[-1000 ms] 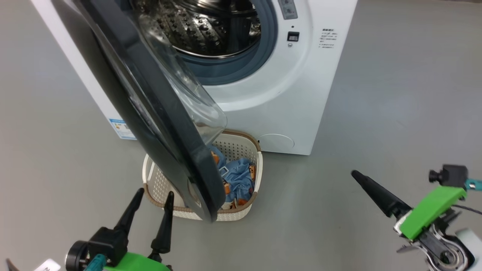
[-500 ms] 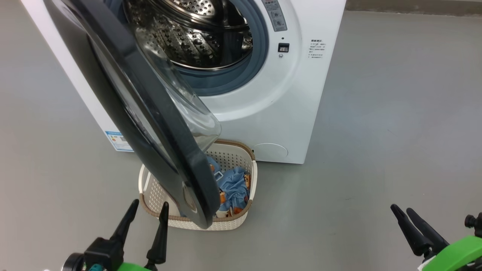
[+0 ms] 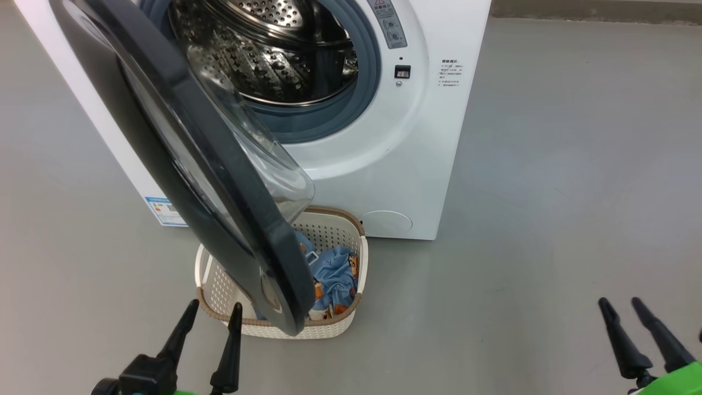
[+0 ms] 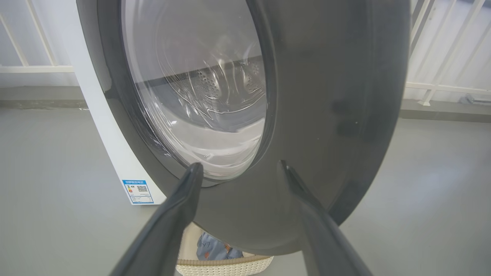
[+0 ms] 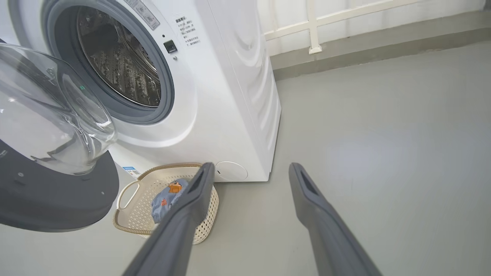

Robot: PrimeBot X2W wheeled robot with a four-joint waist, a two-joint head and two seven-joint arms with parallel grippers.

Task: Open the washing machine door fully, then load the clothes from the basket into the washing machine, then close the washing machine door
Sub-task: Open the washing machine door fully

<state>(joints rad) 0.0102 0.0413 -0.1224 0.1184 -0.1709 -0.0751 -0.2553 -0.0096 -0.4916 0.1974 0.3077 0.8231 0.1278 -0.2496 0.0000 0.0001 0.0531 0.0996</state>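
Here, the big white front-loading washing machine (image 3: 417, 164) stands on the grey floor (image 3: 548, 192). Its large round door (image 3: 236, 214), with a wide glossy black rim and a clear domed glass window, is hinged at the left in the head view. The door stands partly open, so the perforated steel drum (image 3: 274, 55) and the grey rubber gasket (image 3: 356, 104) around it are in view. The small cream-white perforated plastic basket (image 3: 329, 328) with a brown woven-look rim sits on the floor just in front of the machine, and the lower edge of the door hangs over its left part. The light blue clothes (image 3: 332, 271) with orange and cream patches lie inside the basket, toward its right side. The left tool (image 3: 215, 303) is at the lower left, its two long dark fingers apart and holding nothing. They point at the outer face of the door near its bottom edge, and I cannot tell if they touch it. The right tool (image 3: 619, 300) is at the lower right, well apart from the basket and the machine, also spread and empty, over the floor. A blue label sticker (image 3: 162, 211) sits low on the machine's front panel.
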